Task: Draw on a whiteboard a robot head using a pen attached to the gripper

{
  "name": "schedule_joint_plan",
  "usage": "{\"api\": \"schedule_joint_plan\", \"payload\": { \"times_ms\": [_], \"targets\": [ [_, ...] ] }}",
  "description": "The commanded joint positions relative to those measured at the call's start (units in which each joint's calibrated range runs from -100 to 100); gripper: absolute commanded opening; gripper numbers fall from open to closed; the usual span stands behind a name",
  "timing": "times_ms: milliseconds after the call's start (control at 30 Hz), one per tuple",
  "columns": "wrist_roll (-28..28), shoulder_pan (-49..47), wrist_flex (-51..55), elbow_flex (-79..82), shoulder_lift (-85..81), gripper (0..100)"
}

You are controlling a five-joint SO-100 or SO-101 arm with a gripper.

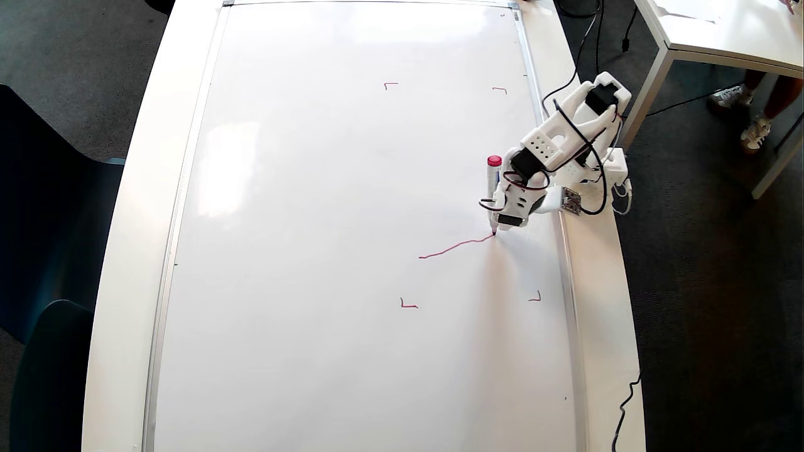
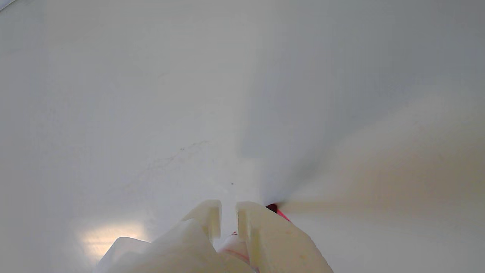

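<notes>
You're early in the outline: your gripper (image 1: 502,216) is closed beside the pen (image 1: 492,188), its tip apparently touching the whiteboard (image 1: 314,188) at the red stroke's (image 1: 455,246) right end. Next, keep steady contact while turning the corner.

Your arm (image 1: 565,135) is built from white 3D-printed plastic shells with black servo blocks set into the joints. One flat white link in the overhead view carries a grid of small round holes. Thin black cables (image 1: 590,157) loop loosely along the links, with a reddish wire running among them near the wrist. A small bare circuit board (image 1: 570,201) sits low on the arm by the right edge of the table (image 1: 603,301). In the wrist view your gripper (image 2: 228,214) shows as two cream-white, square-tipped plastic fingers (image 2: 206,216) with a narrow slot between them.
</notes>
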Motion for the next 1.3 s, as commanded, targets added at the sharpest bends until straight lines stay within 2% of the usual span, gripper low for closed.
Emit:
{"api": "schedule_joint_plan", "payload": {
  "times_ms": [0,233,600,1267],
  "targets": [
    [0.28,2.43,0.15,1.15,-0.04,1],
    [5.32,9.13,0.84,3.06,-0.04,1],
    [14.0,27.18,5.27,3.51,-0.04,1],
    [31.59,55.69,4.23,-3.12,0.8,1]
  ]
}}
